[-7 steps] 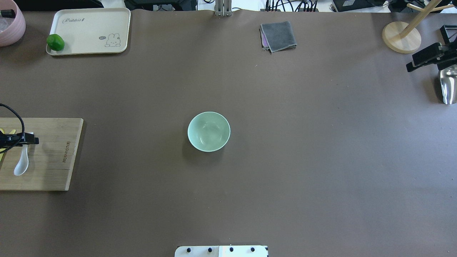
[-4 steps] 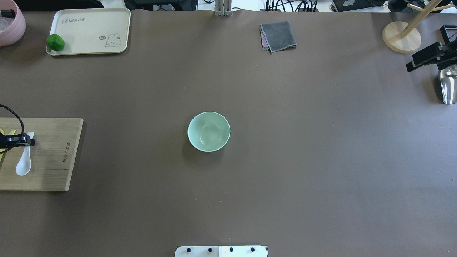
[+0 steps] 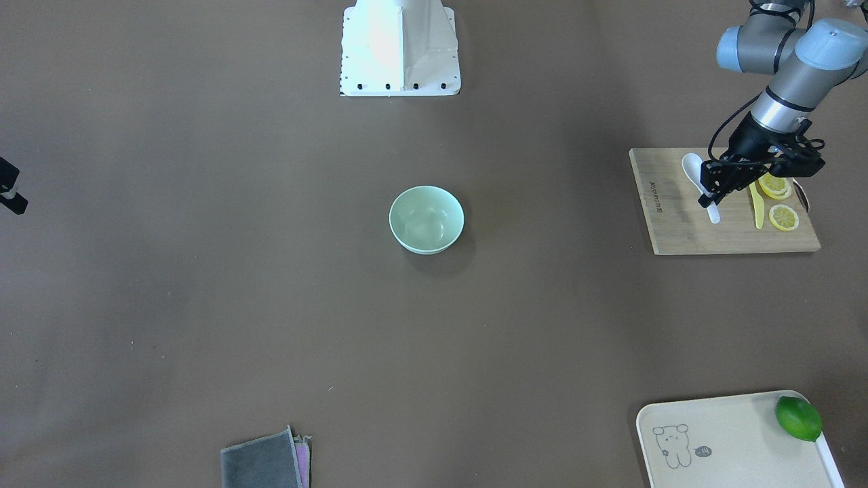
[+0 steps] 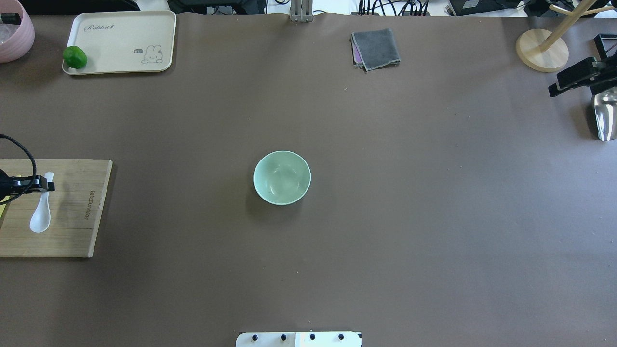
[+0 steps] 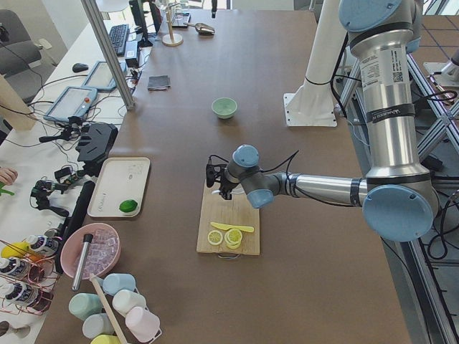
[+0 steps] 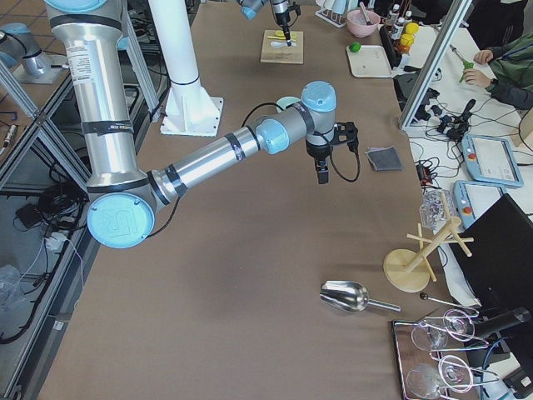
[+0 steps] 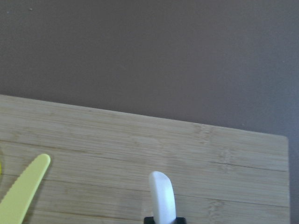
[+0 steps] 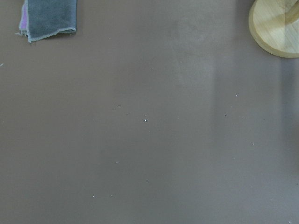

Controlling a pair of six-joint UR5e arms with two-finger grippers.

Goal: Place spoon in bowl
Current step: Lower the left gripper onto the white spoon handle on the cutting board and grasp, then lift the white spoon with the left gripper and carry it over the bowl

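In the front-facing view the left gripper (image 3: 708, 198) stands over the cutting board (image 3: 671, 230) with its jaws clamped on the handle of the spoon (image 3: 692, 167). The scoop points toward the robot's base, and the yellow knife (image 3: 757, 203) and lemon slices (image 3: 784, 217) lie just beside. The bowl (image 3: 426, 219) sits well apart in the middle of the table (image 3: 271, 305), so the step in hand, as I judge it, is the lift and carry. Doing it well means raising the spoon straight up until the scoop is off the wood, gripping that glossy handle firmly, travelling above rim height, and letting go only once the scoop hangs inside the bowl's mouth. The overhead view gives the straight line from board to bowl, but crops the arm to its fingertips and leaves the knife and lemon almost wholly off its edge. The left side view alone shows the gripper's height over the board, though the spoon is too small there to say whether its scoop touches the wood. The right side view shows the right gripper (image 6: 321, 173) hanging over the table far from the work; its jaws are apart. The left wrist view shows the handle tip rising from between the jaws. The right wrist view holds just table, a grey cloth (image 8: 46, 16) and a wooden base (image 8: 276, 28).
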